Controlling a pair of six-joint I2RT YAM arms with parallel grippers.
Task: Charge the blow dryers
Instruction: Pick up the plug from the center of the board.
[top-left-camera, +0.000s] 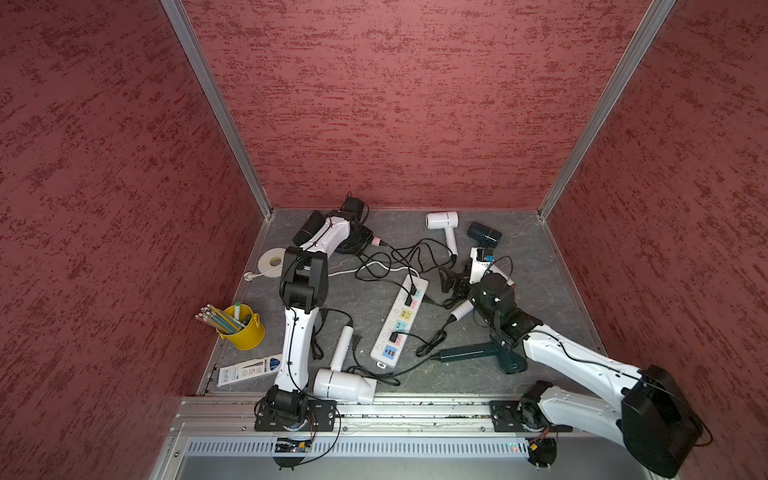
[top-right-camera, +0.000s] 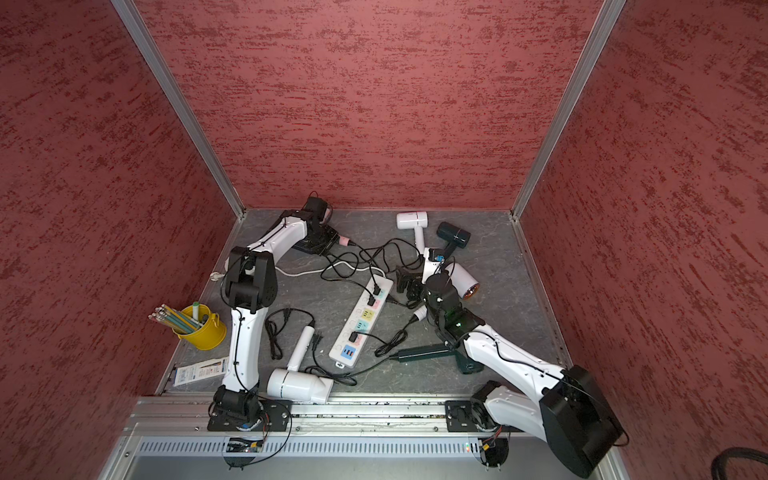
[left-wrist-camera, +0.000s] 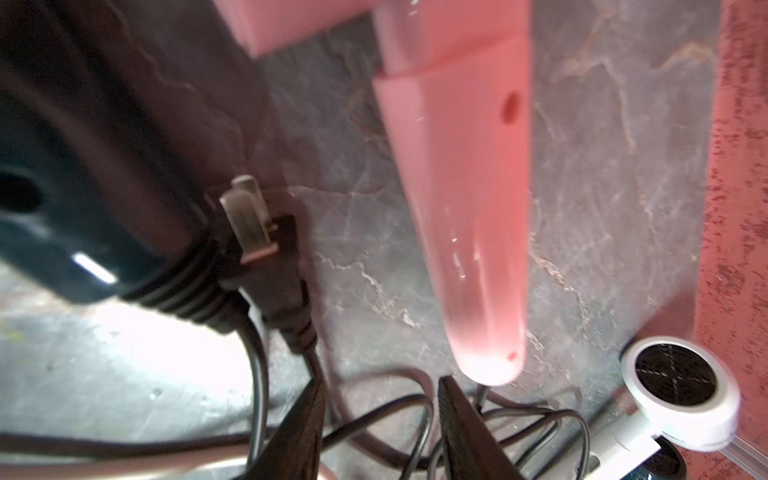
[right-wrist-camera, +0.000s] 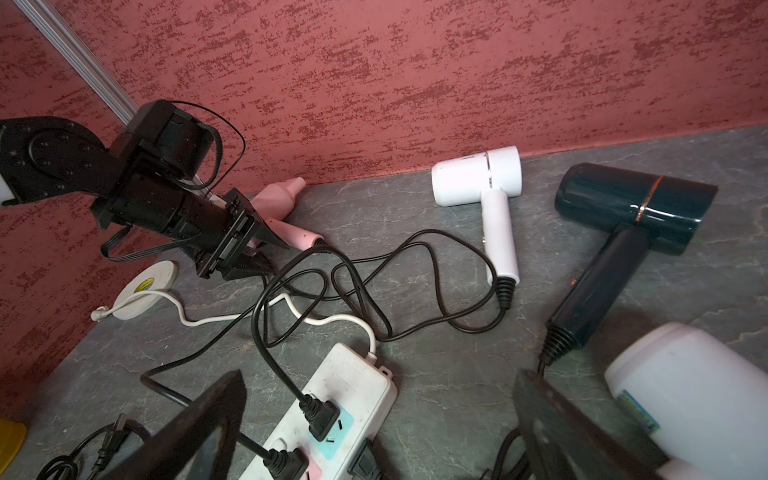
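Right wrist view: the left pincer (right-wrist-camera: 277, 258), fingers apart and gripping nothing, hovers by the pink blow dryer (right-wrist-camera: 286, 226), just beside its handle tip, beyond the cable end of the power strip (right-wrist-camera: 353, 386). The right pincer (right-wrist-camera: 378, 374) gapes wide above that strip, empty. A white blow dryer (right-wrist-camera: 478, 178) and a dark blow dryer (right-wrist-camera: 631, 203) lie farther past the strip. A second white dryer (right-wrist-camera: 681, 386) beside the strip carries what looks like a blue label, too blurred to read.

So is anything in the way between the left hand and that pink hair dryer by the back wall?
Nothing solid. The open left hand sits just off the handle end of the pink plastic hair dryer. Only loose black cords lie around its fingers and might snag.
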